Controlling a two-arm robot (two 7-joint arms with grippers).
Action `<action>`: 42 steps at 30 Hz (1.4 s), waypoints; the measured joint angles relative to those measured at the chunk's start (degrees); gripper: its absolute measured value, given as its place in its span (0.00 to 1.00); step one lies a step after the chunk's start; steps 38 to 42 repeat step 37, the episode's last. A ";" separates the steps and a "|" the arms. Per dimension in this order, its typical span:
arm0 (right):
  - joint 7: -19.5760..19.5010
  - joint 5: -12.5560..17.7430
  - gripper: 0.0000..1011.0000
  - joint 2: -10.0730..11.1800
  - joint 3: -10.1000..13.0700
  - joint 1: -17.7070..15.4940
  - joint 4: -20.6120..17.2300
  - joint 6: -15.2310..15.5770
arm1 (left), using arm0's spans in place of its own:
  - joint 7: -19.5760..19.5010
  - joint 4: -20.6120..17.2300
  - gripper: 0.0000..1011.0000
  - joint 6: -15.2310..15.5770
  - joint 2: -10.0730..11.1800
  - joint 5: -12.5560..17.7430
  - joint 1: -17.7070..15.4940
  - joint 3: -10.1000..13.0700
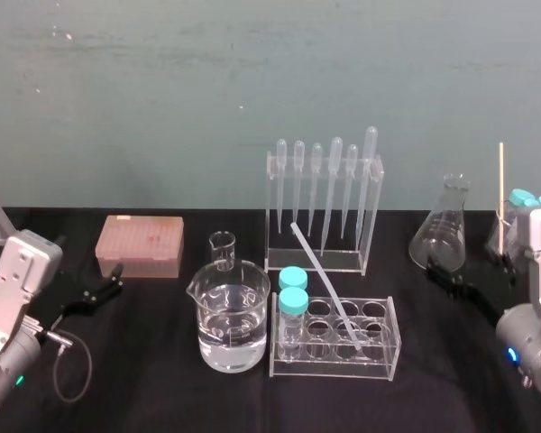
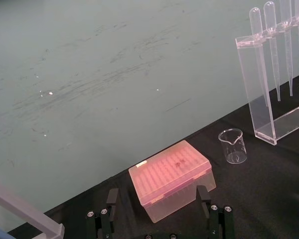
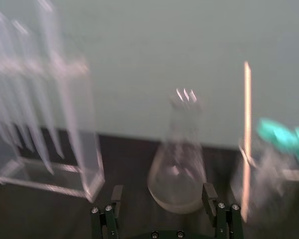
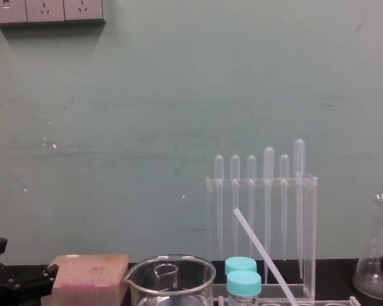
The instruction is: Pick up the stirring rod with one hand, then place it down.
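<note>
The stirring rod (image 1: 329,289), a thin translucent-white stick, leans in the clear tube rack (image 1: 392,361) at the table's middle, its upper end tilted back toward the pipette rack (image 1: 325,262). The chest view shows the stirring rod (image 4: 262,255) slanting in front of the pipettes. My right gripper (image 1: 444,271) hovers low to the right of the tube rack, in front of the conical flask (image 1: 442,230). The right wrist view shows the right gripper (image 3: 162,199) open with nothing between its fingers. My left gripper (image 1: 113,281) rests open at the left, just short of the pink box (image 1: 140,245).
A large beaker (image 1: 234,325) of water stands left of the tube rack, with a small beaker (image 1: 222,248) behind it. Two blue-capped tubes (image 1: 293,302) sit in the tube rack's left end. A wooden stick (image 1: 501,180) and blue-capped items stand at the far right.
</note>
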 joint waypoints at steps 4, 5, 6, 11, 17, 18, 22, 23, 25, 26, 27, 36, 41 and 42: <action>-1.75 -0.54 0.99 -1.07 0.50 -0.81 1.36 3.42 | 0.00 0.00 0.99 0.00 0.00 0.00 0.00 0.00; -1.75 -0.56 0.99 -1.22 0.52 -0.85 1.57 3.75 | 0.00 0.00 0.99 0.00 0.00 0.00 0.00 0.00; -1.70 -0.68 0.99 -1.47 0.55 -0.85 1.90 4.22 | 0.00 0.00 0.99 0.00 0.00 0.00 0.00 0.00; -1.24 -0.96 0.99 -1.93 0.66 -0.69 2.56 4.61 | 0.00 0.00 0.99 0.00 0.00 0.00 0.00 0.00; -1.26 -0.96 0.99 -1.86 0.66 -0.72 2.51 4.62 | 0.00 0.00 0.99 0.00 0.00 0.00 0.00 0.00; -1.27 -0.96 0.99 -1.85 0.66 -0.72 2.51 4.61 | 0.00 0.00 0.99 0.00 0.00 0.00 0.00 0.00; -1.28 -0.96 0.99 -1.81 0.66 -0.74 2.43 4.60 | 0.00 0.00 0.99 0.00 0.00 0.00 0.00 0.00; -1.28 -0.96 0.99 -1.81 0.67 -0.75 2.41 4.59 | 0.00 0.00 0.99 0.00 0.00 0.00 0.00 0.00; -1.28 -0.96 0.99 -1.79 0.66 -0.76 2.38 4.58 | 0.00 0.00 0.99 0.00 0.00 0.00 0.00 0.00; -1.28 -0.96 0.99 -1.79 0.66 -0.76 2.38 4.58 | 0.00 0.00 0.99 0.00 0.00 0.00 0.00 0.00; -1.29 -0.96 0.99 -1.79 0.67 -0.77 2.37 4.58 | 0.00 0.00 0.99 0.00 0.00 0.00 0.00 0.00; -1.33 -0.92 0.99 -1.75 0.66 -0.80 2.31 4.54 | 0.00 0.00 0.99 0.00 0.00 0.00 0.00 0.00; -1.33 -0.91 0.99 -1.74 0.66 -0.80 2.30 4.53 | 0.00 0.00 0.99 0.00 0.00 0.00 0.00 0.00; -1.33 -0.91 0.99 -1.74 0.66 -0.80 2.30 4.53 | 0.00 0.00 0.99 0.00 0.00 0.00 0.00 0.00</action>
